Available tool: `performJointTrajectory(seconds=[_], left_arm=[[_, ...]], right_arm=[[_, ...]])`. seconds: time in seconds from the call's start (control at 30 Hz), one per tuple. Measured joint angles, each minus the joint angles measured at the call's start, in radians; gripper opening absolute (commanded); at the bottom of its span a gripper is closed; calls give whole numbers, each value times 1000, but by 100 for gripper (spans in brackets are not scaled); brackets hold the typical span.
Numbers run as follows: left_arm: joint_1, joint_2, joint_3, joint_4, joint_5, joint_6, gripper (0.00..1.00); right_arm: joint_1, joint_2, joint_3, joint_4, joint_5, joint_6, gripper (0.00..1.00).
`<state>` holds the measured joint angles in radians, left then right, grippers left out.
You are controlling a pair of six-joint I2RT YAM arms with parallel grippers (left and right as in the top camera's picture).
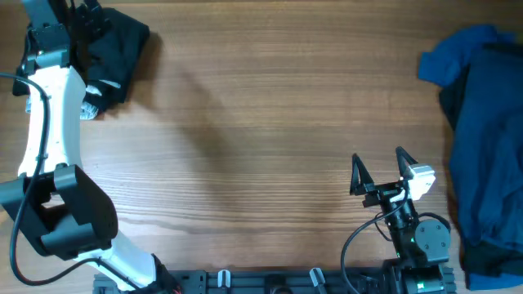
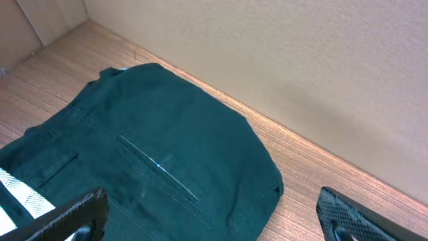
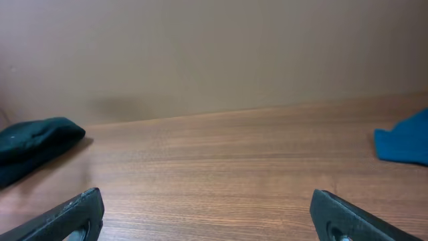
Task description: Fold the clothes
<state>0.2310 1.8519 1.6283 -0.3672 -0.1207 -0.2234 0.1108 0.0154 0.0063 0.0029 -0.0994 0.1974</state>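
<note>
A folded dark green garment [image 1: 118,49] lies at the table's far left corner; it fills the lower left of the left wrist view [image 2: 154,167], with a pocket seam facing up. My left gripper [image 1: 88,24] hovers well above it, open [image 2: 207,224], one finger over the cloth, the other over bare wood, holding nothing. A heap of unfolded blue clothes [image 1: 486,131] lies along the right edge. My right gripper [image 1: 380,173] is open and empty at the front right, left of the heap [image 3: 207,224]. The right wrist view shows the dark garment [image 3: 33,144] far left and a blue edge [image 3: 404,144] at right.
The wooden table [image 1: 270,122] runs between the two lots of clothes. A white label or lining [image 1: 94,100] shows at the dark garment's near edge. A beige wall [image 2: 301,67] stands just behind the garment.
</note>
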Motion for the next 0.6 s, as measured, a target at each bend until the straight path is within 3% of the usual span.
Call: performJointTrajectory(seconds=[0.23, 0.37, 0.6], left_arm=[[0, 0, 0, -4, 0, 0, 100], [0, -32, 0, -130, 2, 0, 100], [-25, -335, 0, -319, 0, 0, 100]], right_arm=[[0, 0, 0, 0, 0, 0, 100], [0, 0, 0, 0, 0, 0, 100], [0, 0, 0, 0, 0, 0, 100]])
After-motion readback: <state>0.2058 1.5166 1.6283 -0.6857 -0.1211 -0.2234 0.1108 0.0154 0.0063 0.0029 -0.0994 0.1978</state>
